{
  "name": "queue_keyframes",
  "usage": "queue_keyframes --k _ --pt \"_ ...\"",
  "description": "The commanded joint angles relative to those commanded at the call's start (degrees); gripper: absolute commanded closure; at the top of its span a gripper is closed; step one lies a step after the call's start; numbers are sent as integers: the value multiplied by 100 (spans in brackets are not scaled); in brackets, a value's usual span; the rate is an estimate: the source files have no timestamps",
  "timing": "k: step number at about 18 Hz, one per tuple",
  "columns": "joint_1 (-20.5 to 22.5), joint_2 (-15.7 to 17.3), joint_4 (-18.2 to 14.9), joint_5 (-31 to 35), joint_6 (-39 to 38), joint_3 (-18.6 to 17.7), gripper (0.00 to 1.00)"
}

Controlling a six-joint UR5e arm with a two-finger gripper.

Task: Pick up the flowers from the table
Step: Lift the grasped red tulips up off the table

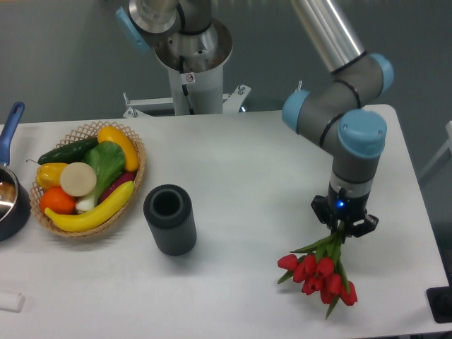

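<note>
The flowers [319, 274] are a small bunch of red tulips with green stems, at the front right of the white table [254, 169]. Their heads point down toward the table's front edge, and the stems run up into my gripper [344, 228]. The gripper points straight down and is shut on the stems. The red heads hang low, at or just above the tabletop; I cannot tell whether they touch it.
A dark cylindrical vase [169, 219] stands upright left of centre. A wicker basket [134, 191] with fruit and vegetables sits at the left. A pot with a blue handle [10, 191] is at the left edge. The arm's base [191, 63] stands at the back.
</note>
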Motion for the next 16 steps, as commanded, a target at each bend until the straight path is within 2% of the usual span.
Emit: queue_keyframes --k 4,6,9,16 --pt "-17 334 0 -958 -501 97 71" --pt "17 650 0 -1477 -940 71 71" --pt "272 985 0 -1987 -1327 18 70" --pt "712 1091 0 -3296 -1794 71 70"
